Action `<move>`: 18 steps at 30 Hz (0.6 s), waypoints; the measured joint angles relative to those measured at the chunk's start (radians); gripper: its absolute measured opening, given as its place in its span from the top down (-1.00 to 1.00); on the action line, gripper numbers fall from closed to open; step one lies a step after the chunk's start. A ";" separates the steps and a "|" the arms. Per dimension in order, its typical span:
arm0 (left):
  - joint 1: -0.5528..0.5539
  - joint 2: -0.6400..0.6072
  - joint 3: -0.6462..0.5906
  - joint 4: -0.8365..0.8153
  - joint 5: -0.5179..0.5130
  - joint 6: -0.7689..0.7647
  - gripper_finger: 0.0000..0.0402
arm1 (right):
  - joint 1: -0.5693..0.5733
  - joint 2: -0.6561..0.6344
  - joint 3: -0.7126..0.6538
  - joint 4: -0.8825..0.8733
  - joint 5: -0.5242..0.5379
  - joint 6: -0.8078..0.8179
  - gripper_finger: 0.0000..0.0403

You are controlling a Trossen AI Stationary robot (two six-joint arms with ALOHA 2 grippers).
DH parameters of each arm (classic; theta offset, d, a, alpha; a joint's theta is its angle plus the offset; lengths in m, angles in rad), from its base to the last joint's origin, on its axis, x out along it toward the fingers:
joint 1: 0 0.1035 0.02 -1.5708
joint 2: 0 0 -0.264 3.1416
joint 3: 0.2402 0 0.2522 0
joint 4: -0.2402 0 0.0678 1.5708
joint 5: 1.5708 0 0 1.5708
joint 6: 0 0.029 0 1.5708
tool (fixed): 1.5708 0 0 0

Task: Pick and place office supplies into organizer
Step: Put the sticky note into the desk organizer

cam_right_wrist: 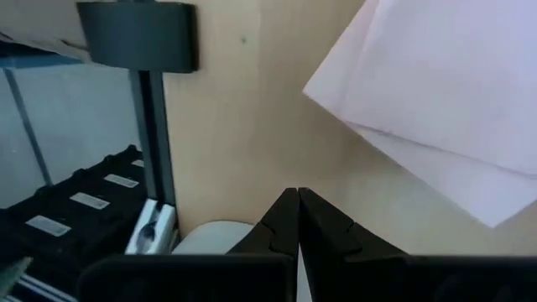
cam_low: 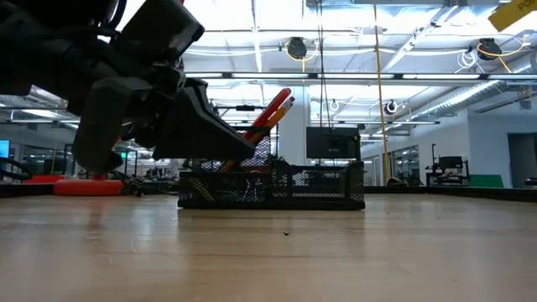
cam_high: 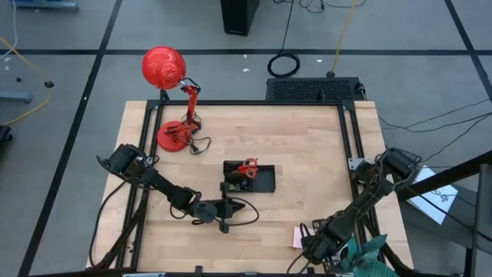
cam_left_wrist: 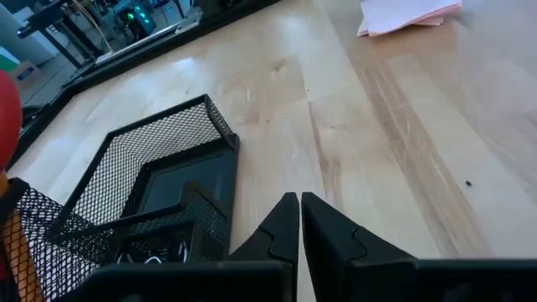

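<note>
Pad (cam_right_wrist: 436, 101) lies flat on table just ahead of R gripper (cam_right_wrist: 298, 220), jaws shut & empty, far nearer than L gripper (cam_left_wrist: 299, 225), also shut, empty, beside organizer (cam_left_wrist: 159, 180).

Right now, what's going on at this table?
Two robot arms are sorting office supplies into a black mesh organizer mid-table. Red scissors and orange pencils already stand in it. The left gripper sits just in front of the organizer, shut and holding nothing. The right gripper waits shut at the table's near right corner, beside the pink sticky notes, which are not yet put away. A red lamp stands at the far left.
</note>
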State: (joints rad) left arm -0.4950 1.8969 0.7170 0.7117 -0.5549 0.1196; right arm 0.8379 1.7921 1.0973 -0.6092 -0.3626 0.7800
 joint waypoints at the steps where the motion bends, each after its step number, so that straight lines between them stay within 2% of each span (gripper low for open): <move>1: 0.000 0.000 0.000 -0.002 0.000 0.000 0.91 | 0.000 0.004 0.000 0.002 0.013 -0.009 1.00; 6: 0.000 0.000 0.000 -0.003 0.000 -0.014 0.98 | 0.000 0.006 0.000 0.009 0.114 -0.043 1.00; 14: 0.000 0.000 0.000 -0.003 -0.001 -0.016 0.85 | -0.008 0.006 0.000 0.005 0.266 -0.142 1.00; 18: 0.000 0.000 0.000 -0.003 0.000 -0.028 0.85 | -0.035 0.005 0.000 -0.002 0.348 -0.201 1.00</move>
State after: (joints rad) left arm -0.4950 1.8969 0.7170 0.7083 -0.5549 0.0921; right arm 0.8033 1.7973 1.0973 -0.6113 -0.0150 0.5788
